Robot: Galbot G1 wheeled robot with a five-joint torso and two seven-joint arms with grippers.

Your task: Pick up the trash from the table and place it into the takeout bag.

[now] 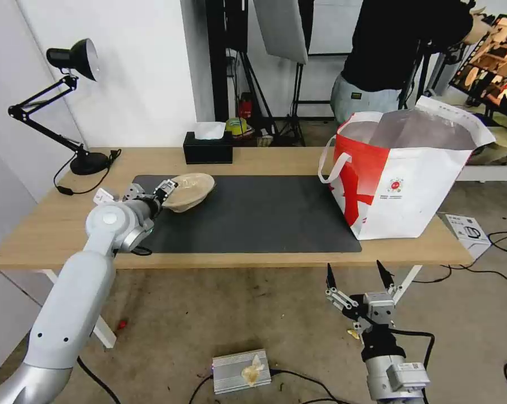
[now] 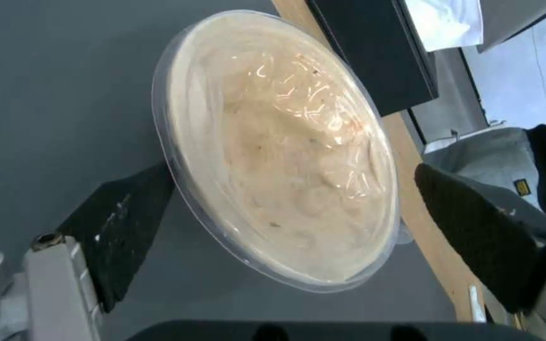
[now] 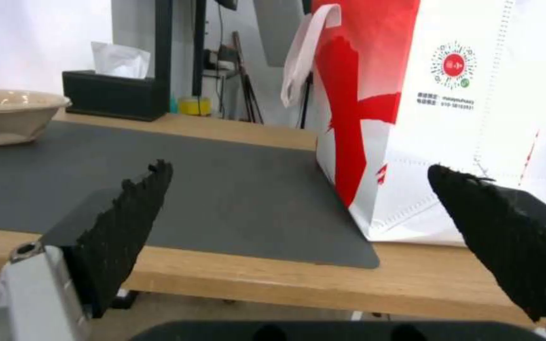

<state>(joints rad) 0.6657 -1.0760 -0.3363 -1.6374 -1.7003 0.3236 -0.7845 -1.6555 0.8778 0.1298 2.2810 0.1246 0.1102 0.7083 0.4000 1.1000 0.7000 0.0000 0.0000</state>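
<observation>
One piece of trash, a shallow beige pulp bowl (image 1: 192, 189) under a clear lid (image 2: 279, 151), lies at the left end of the dark mat (image 1: 264, 216) on the table (image 1: 275, 160). My left gripper (image 1: 168, 189) is open around it: one black finger (image 2: 124, 222) touches the rim, the other finger (image 2: 475, 227) stands just off the opposite rim. The takeout bag (image 1: 402, 185), white with a red panel, stands upright and open at the table's right end. In front of the table's front edge, my right gripper (image 1: 355, 275) is open and holds nothing, facing the bag (image 3: 469, 118).
A black tissue box (image 1: 208, 147) sits at the back edge, a black desk lamp (image 1: 76, 106) at the far left. A silver box (image 1: 241, 370) and cables lie on the floor. A person stands behind the bag.
</observation>
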